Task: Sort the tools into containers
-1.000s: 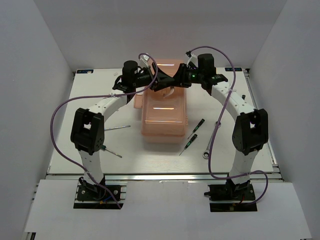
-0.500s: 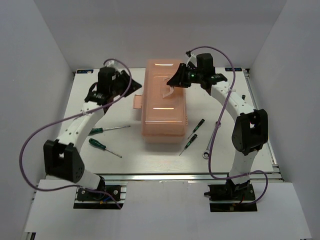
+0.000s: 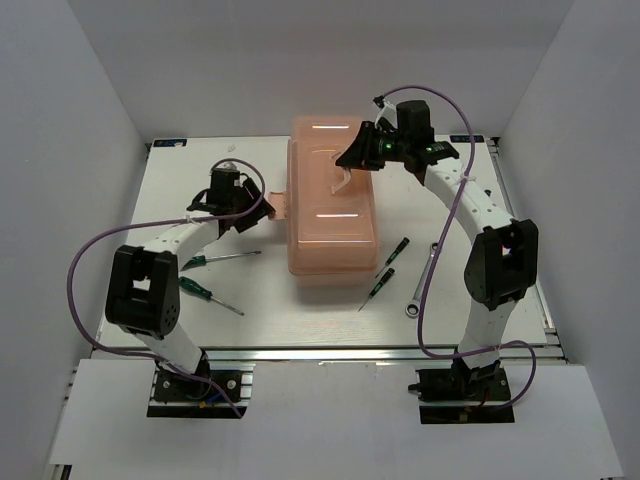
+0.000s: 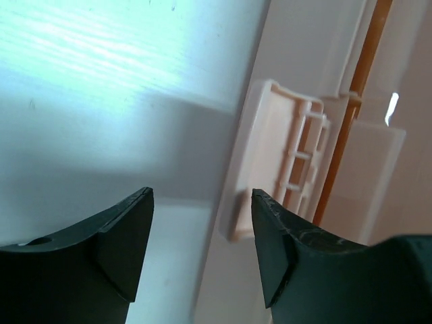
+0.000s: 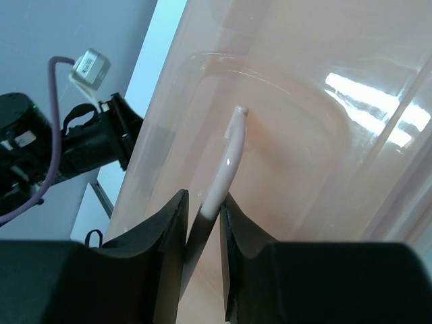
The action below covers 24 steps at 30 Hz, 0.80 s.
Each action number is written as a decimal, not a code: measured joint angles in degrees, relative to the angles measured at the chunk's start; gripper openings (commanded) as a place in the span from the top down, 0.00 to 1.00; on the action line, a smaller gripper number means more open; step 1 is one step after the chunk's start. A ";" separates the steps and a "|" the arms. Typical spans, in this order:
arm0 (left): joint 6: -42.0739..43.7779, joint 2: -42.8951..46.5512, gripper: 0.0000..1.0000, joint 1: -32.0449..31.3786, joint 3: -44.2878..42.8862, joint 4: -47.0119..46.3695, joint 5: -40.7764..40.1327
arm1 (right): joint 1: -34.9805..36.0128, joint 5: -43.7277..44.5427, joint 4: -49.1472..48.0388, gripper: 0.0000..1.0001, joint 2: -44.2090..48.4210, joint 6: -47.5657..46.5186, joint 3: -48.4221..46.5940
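A: How do the jaws of the right gripper stand?

B: Clamped on the lid handle. It is a pale curved bar, pinched between the 2 dark fingers and arching up off the lid of the salmon-pink toolbox.

A: And the left gripper?

B: Its jaws are apart with nothing between them. Just past the tips sits the side latch of the toolbox. One finger is right beside the latch, but whether it touches cannot be told.

A: Where does the toolbox sit?

B: It is in the middle of the white table, lid on, its long side running away from the arm bases. The left gripper is at its left wall and the right gripper is over its far half.

A: The tools?

B: All 5 lie on the table outside the box. Left of it, one long screwdriver lies near the left arm, and the second long screwdriver lies nearer the bases. Right of the box are one tiny screwdriver and, closer to the bases, the second tiny screwdriver. The silver wrench lies just right of those 2.
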State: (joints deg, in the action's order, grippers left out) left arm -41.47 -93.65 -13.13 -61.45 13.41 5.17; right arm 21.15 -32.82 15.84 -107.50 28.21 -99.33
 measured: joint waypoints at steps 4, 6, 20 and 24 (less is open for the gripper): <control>0.37 -2.84 0.32 1.77 0.07 -5.46 4.66 | -0.17 -0.79 -0.02 0.99 0.00 -0.13 0.00; 0.20 -3.74 0.34 2.56 0.48 -8.92 7.58 | -0.48 -1.49 -0.02 0.99 0.00 -0.13 0.00; -7.76 -10.58 0.75 6.82 4.98 -28.13 28.83 | -9.70 -12.31 -4.17 1.00 0.00 6.10 -0.92; -9.64 -10.95 0.77 7.80 5.31 -29.90 31.30 | -13.38 -13.14 -4.24 1.00 -0.33 7.50 -2.78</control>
State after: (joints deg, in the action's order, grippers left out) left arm -51.11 -104.60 -5.32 -56.14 -16.49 36.47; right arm 7.77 -45.95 11.60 -107.83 35.70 -102.10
